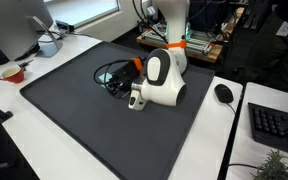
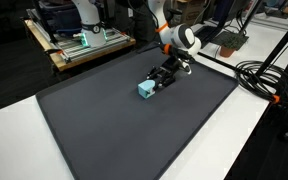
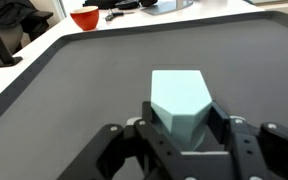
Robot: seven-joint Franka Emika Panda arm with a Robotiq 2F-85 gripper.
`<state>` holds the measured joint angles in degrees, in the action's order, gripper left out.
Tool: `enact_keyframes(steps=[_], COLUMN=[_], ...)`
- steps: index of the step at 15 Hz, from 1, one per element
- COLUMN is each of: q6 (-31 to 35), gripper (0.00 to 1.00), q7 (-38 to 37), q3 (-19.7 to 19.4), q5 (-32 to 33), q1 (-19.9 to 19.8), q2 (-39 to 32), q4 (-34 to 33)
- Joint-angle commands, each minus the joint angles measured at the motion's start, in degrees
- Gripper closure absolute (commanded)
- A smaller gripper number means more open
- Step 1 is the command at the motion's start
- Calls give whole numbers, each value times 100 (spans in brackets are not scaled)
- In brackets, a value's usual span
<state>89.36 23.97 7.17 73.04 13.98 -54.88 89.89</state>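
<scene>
Currently | in an exterior view: black claw [image 2: 154, 84] low on dark grey mat [image 2: 104, 125], pale teal angular block [image 2: 145, 89] at its tips | wrist view: block between narrowly parted jaws — contact unclear | judgement: centre, squeeze flat faces squarely

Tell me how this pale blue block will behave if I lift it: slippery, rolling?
Probably stiff: the block has crisp, flat faces. Unlikely to roll, sitting flat on the mat. Smooth sides might slip between the fingers.
</scene>
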Motion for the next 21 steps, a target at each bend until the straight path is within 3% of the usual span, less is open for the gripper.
enact_keyframes(steps=[1, 3, 4, 5, 21], q6=[-144, -125, -97, -96, -91], gripper=[69, 69, 69, 44, 44], q7=[-94, -134, -10, -13, -13], q3=[16, 44, 37, 39, 40], q5=[20, 10, 18, 18, 18], q1=[-3, -21, -22, -22, -22], q2=[276, 337, 77, 86, 64], q4=[331, 394, 78, 90, 87])
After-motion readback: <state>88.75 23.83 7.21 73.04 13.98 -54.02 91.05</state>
